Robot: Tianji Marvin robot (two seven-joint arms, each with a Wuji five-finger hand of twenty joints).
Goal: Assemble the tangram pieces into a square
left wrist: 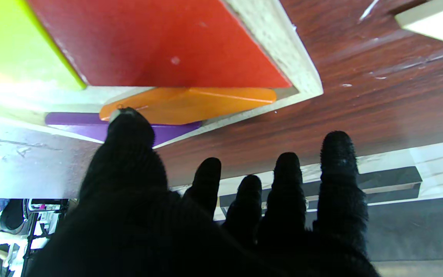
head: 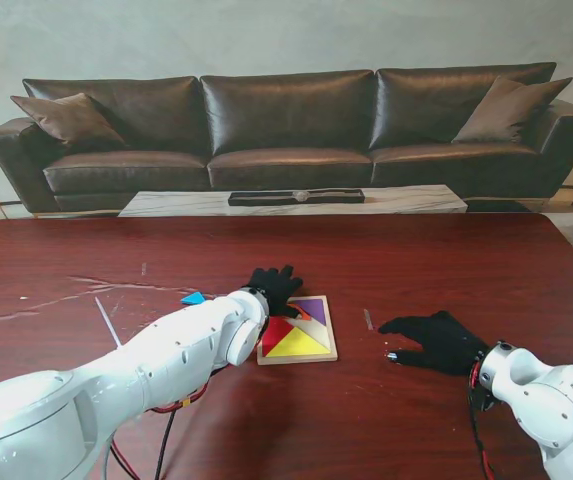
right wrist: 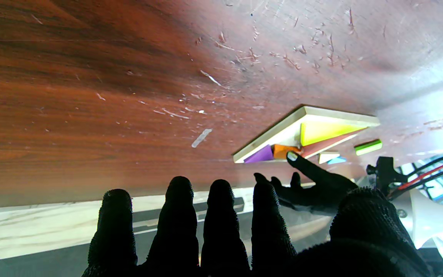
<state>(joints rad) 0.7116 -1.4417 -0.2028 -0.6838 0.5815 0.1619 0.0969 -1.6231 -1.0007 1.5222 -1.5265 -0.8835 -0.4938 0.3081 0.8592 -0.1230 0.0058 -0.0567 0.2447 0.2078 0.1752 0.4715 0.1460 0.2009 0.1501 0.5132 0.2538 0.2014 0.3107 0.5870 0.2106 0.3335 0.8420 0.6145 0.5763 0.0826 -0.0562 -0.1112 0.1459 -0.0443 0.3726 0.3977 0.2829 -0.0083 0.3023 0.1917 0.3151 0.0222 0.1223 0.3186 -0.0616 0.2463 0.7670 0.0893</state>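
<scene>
Tray [head: 318,354] of pale wood lies mid-surface, holding yellow piece [head: 299,344], red piece [head: 275,331], purple piece [head: 312,309] and orange piece [left wrist: 190,103]. The left hand [head: 271,287] hovers at its far left corner, fingers spread and grasping nothing, thumb tip on the orange piece. The right hand [head: 436,341] hovers open above the surface [head: 466,270], right of the tray; a blue piece [head: 193,298] lies left of it.
</scene>
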